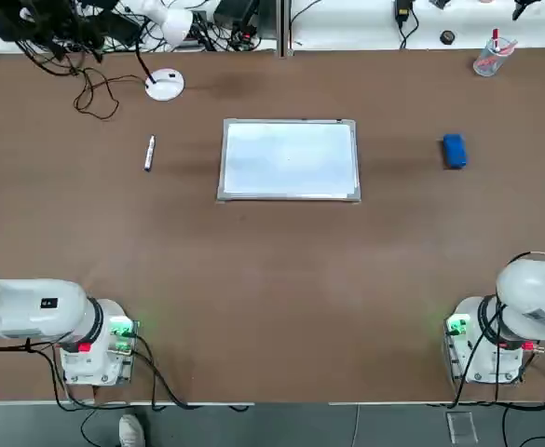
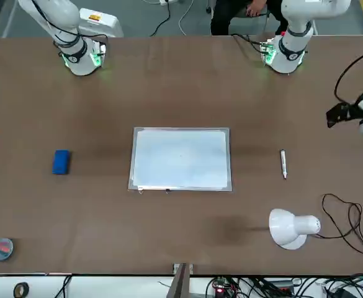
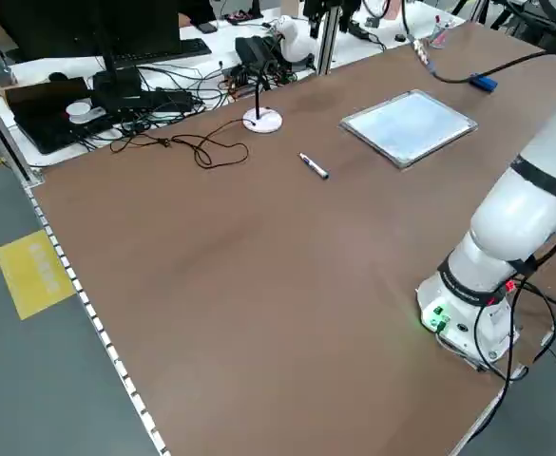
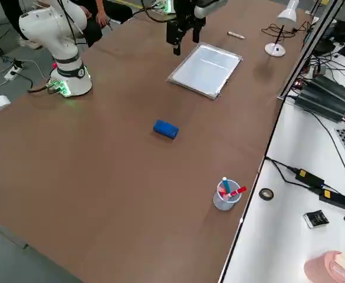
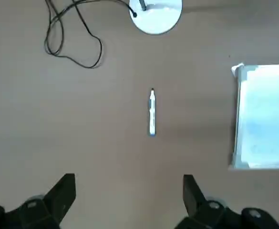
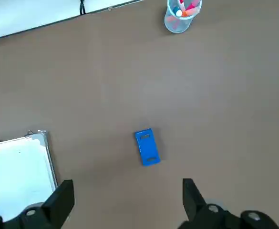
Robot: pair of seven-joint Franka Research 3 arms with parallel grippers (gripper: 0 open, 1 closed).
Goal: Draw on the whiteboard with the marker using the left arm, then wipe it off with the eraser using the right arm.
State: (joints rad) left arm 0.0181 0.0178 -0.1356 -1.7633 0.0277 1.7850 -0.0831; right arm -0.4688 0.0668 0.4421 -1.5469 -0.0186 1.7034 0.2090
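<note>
The whiteboard [image 1: 289, 160] lies flat at the middle of the table, its surface blank. The marker [image 1: 149, 154] lies on the table to its left, the blue eraser [image 1: 454, 151] to its right. In the left wrist view my left gripper [image 5: 129, 183] hangs open high above the table, with the marker [image 5: 151, 114] ahead of its fingers and the whiteboard's edge [image 5: 263, 117] to one side. My right gripper [image 6: 127, 183] is open too, well above the eraser [image 6: 147, 147]. Neither gripper holds anything. Both arm bases [image 1: 95, 340] [image 1: 482, 345] stand at the near edge.
A white desk lamp [image 1: 165, 84] with a looping black cable [image 1: 95, 93] stands behind the marker. A clear cup with red items [image 1: 489, 58] sits at the far right corner. Cables and devices line the far edge. A person [image 2: 243, 12] sits behind the robot.
</note>
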